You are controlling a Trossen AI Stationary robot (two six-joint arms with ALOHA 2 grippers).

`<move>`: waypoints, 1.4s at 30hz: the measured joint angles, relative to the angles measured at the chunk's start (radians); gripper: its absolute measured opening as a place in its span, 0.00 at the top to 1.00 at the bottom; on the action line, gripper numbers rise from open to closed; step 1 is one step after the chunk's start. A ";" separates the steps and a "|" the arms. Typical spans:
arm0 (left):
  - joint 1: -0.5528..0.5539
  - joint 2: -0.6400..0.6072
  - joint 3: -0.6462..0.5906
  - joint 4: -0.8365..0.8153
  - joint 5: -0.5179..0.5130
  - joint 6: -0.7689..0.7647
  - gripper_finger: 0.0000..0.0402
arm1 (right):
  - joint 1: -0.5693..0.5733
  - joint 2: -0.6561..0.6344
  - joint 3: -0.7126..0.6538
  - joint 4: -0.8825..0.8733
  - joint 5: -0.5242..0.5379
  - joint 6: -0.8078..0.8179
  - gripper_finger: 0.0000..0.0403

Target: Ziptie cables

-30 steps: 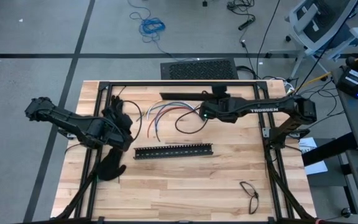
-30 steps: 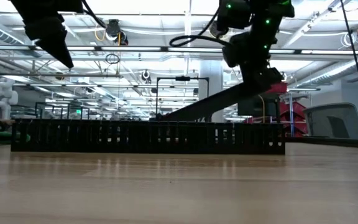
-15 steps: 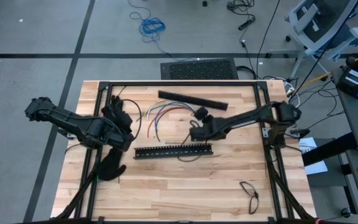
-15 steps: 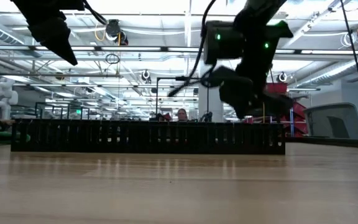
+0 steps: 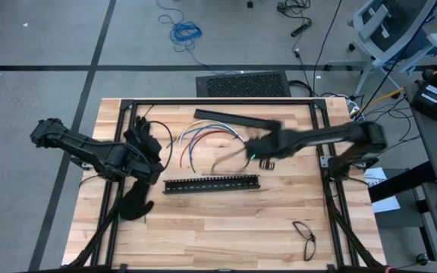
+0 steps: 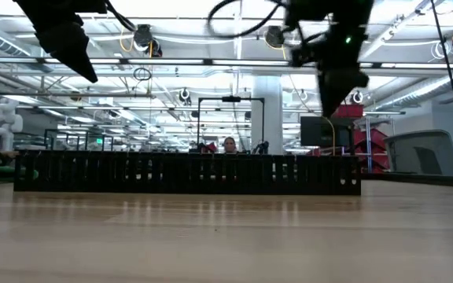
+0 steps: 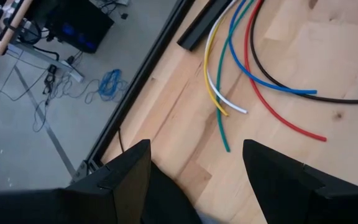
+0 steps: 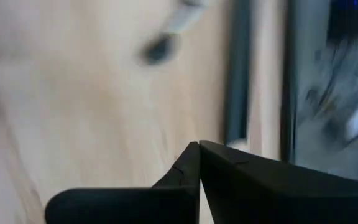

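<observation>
The cables [image 5: 197, 144], thin red, blue, white, yellow and green wires [image 7: 229, 74], lie curved on the wooden table at far centre-left, with a black wire [image 7: 291, 93] beside them. My left gripper [image 5: 156, 171] [image 7: 194, 149] hovers open just left of their ends, with nothing between its fingers. My right gripper [image 5: 253, 152] [image 8: 199, 146] is shut and blurred above the table, right of the cables. I cannot tell whether it holds anything. I cannot make out a ziptie.
A long black slotted bar [image 5: 211, 184] lies across the table's middle and fills the low view [image 6: 187, 173]. A second black bar [image 5: 234, 119] lies slanted near the far edge. Black gloves [image 5: 144, 140] lie by the left arm, and glasses [image 5: 304, 236] sit near right.
My right gripper has swung from the far middle down toward the slotted bar, then risen and drawn back toward the right, rolling its wrist, shut throughout. The far black bar was tilted up, its right end raised at my right gripper, and now lies slanted.
</observation>
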 joint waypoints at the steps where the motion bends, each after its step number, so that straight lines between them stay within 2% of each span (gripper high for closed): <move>1: 0.000 0.000 0.000 0.000 0.001 0.000 0.38 | -0.022 -0.057 -0.019 -0.012 0.003 0.075 0.99; 3: 0.000 0.000 0.000 -0.001 0.002 0.000 0.38 | -0.069 -0.165 -0.064 -0.029 -0.010 0.198 0.98; 6: 0.000 0.001 0.000 -0.001 0.001 0.004 0.38 | -0.149 -0.292 -0.149 -0.006 -0.086 0.273 0.93; 8: 0.000 0.001 0.000 -0.001 0.001 0.003 0.38 | -0.224 -0.348 -0.208 0.063 -0.151 0.309 0.89; 10: 0.000 0.001 0.000 0.000 0.001 0.002 0.38 | -0.318 -0.385 -0.264 0.183 -0.259 0.304 0.83; 12: 0.000 0.001 0.000 0.002 0.000 0.000 0.38 | -0.407 -0.387 -0.319 0.276 -0.374 0.301 0.78; 16: 0.000 0.000 0.000 0.005 0.019 0.000 0.38 | -0.584 -0.351 -0.389 0.454 -0.466 0.334 0.66; 20: 0.000 0.000 0.000 0.004 0.072 -0.001 0.38 | -0.754 -0.302 -0.438 0.630 -0.670 0.430 0.57; 22: 0.000 0.000 0.000 0.004 0.101 0.000 0.38 | -0.805 -0.290 -0.458 0.665 -0.717 0.465 0.53; 28: 0.000 0.000 0.000 0.003 0.156 -0.002 0.38 | -0.862 -0.294 -0.506 0.631 -0.726 0.469 0.45; 32: 0.002 0.000 0.000 0.002 0.156 -0.002 0.38 | -0.869 -0.294 -0.585 0.716 -0.730 0.590 0.42; 36: 0.009 0.000 0.000 0.002 0.158 -0.002 0.38 | -0.867 -0.293 -0.722 0.905 -0.728 0.768 0.41; 42: 0.039 0.000 0.001 0.000 0.201 0.000 0.38 | -0.866 -0.293 -0.920 1.309 -0.675 1.078 0.41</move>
